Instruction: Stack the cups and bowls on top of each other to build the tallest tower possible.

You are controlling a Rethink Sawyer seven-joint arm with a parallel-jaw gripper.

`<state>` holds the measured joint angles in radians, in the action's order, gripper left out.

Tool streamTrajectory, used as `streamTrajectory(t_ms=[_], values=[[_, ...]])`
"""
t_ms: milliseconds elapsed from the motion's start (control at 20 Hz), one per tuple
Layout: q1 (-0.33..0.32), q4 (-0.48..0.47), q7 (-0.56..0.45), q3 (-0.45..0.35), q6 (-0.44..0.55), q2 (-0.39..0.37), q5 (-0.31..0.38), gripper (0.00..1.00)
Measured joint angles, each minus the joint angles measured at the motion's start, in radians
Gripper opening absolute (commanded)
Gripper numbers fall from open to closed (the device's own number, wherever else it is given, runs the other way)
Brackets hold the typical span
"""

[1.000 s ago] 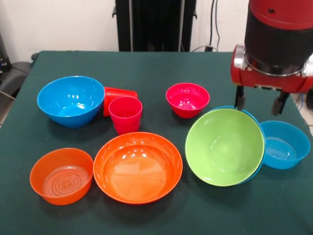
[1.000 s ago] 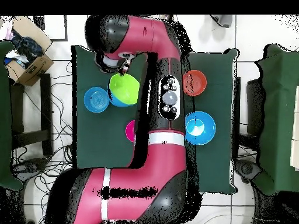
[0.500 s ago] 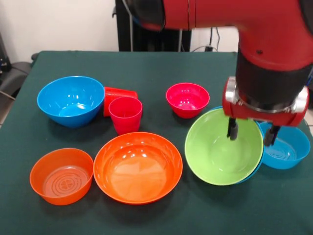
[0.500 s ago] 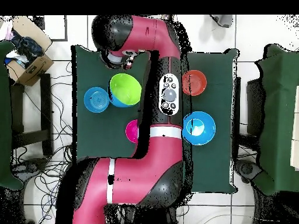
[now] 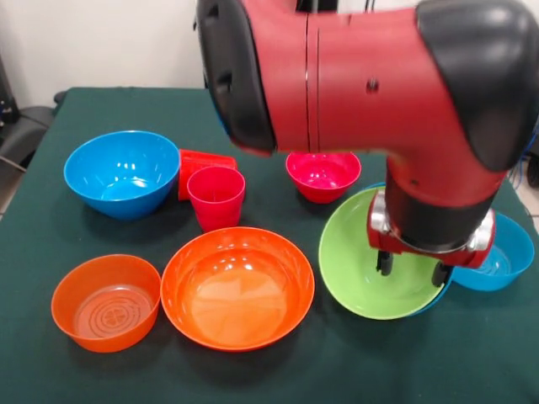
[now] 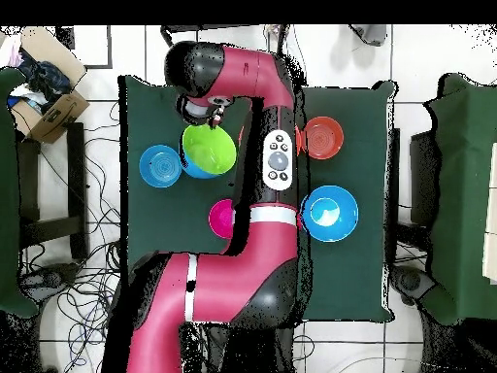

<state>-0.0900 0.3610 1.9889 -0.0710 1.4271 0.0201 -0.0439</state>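
The lime green bowl [image 5: 354, 261] rests tilted inside a large blue bowl [image 5: 431, 303] at the right. My gripper [image 5: 413, 271] is open and low over the green bowl's right side, one finger over the inside and the other at the rim. The pink cup [image 5: 216, 195] stands upright mid-table, with the red-orange cup [image 5: 202, 162] lying on its side behind it. In the overhead view the gripper [image 6: 214, 118] is at the edge of the green bowl [image 6: 209, 151].
A light blue bowl [image 5: 509, 252] touches the green one's right side. The small magenta bowl [image 5: 324, 172] sits behind. At the left are a large blue bowl [image 5: 122, 172], a small orange bowl [image 5: 105, 301] and a large orange bowl [image 5: 237, 286].
The gripper has come down almost straight, from higher up to low over the green bowl's right side. The bowls and cups have not moved.
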Motion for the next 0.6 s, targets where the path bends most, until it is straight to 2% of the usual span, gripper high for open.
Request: streamTrajectory(t_ms=[600], values=[[0.0, 0.0, 0.0, -0.031, 0.0, 0.036, -0.019, 1.0]])
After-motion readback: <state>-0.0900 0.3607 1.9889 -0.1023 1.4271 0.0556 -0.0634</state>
